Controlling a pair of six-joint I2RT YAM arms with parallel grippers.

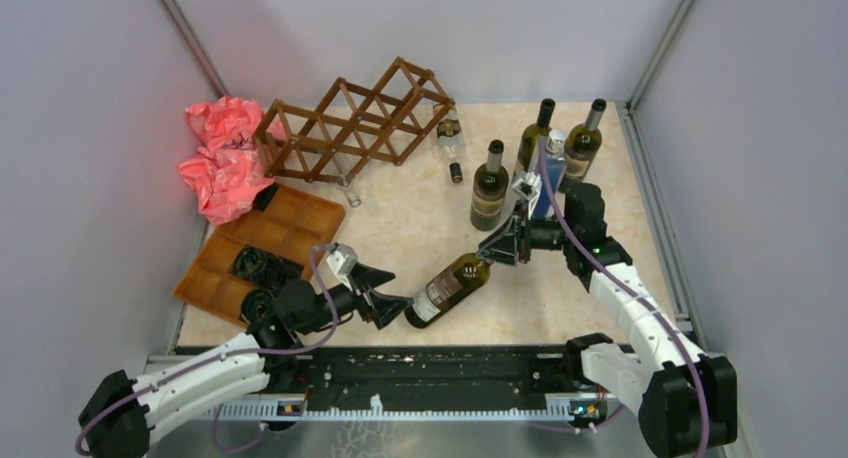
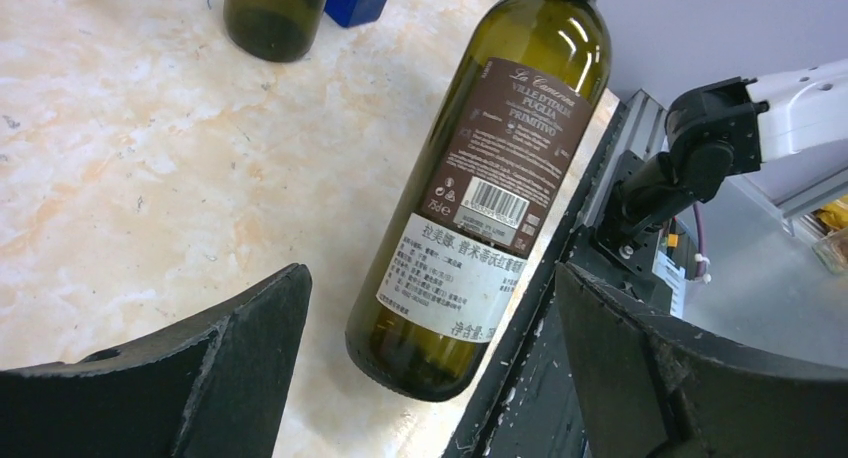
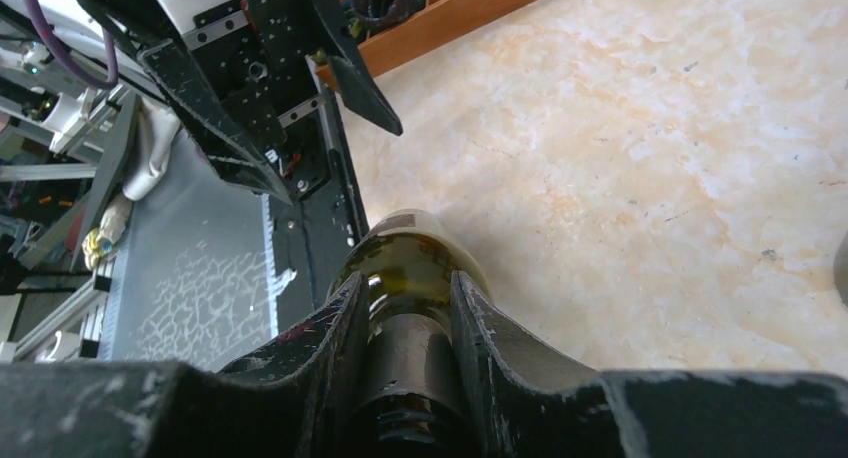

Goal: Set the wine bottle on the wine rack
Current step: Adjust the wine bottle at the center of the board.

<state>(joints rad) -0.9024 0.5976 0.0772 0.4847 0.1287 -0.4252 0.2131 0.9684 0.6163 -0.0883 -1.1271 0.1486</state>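
A: Right gripper [image 3: 405, 313]?
B: Nearly closed, clamped on the neck of the dark green glass wine bottle [image 1: 447, 290] with brown and white labels. One finger presses each side of the neck.
A: Left gripper [image 2: 430, 278]?
B: Jaws spread wide, holding nothing. The bottle's base sits between the black fingers [image 2: 240, 358], with a gap showing on each side.
A: Bottle's position?
B: Slanted along the near edge of the beige marble-patterned table [image 1: 400, 228], neck toward the right arm, base toward the left. Resting or lifted: lifted.
A: Rack?
B: Dark brown wooden lattice wine rack [image 1: 350, 128] at far left, tipped at an angle, well apart from the bottle. Crumpled pink plastic bag [image 1: 222, 158] just beside its left end. Flat brown compartment tray [image 1: 300, 218] nearer the arms. Three dark upright bottles [image 1: 489, 183] at far right.
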